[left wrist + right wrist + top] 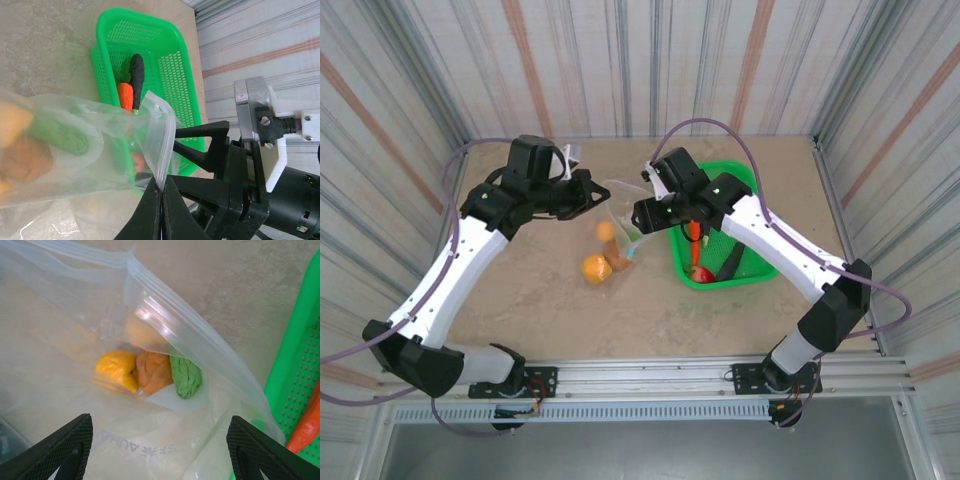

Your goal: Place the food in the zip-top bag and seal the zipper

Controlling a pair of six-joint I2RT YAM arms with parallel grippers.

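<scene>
The filling step is in hand. The left tool [161, 194] is clenched on the mouth edge of the bag [75, 145], holding that edge up just beside the basket [107, 30]. Inside the bag lie a yellow fruit [117, 370], a potato [152, 372] and a cucumber [186, 377]. The right tool [162, 445] hangs released over the bag's mouth, empty. A carrot [126, 95] and an eggplant [136, 72] lie in the basket. Next, I judge, the right tool must reach into the basket, grip one of them and carry it to the bag; the zipper [160, 310] is unsealed.

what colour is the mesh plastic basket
Bright green mesh plastic basket, clearest in the left wrist view.
</scene>
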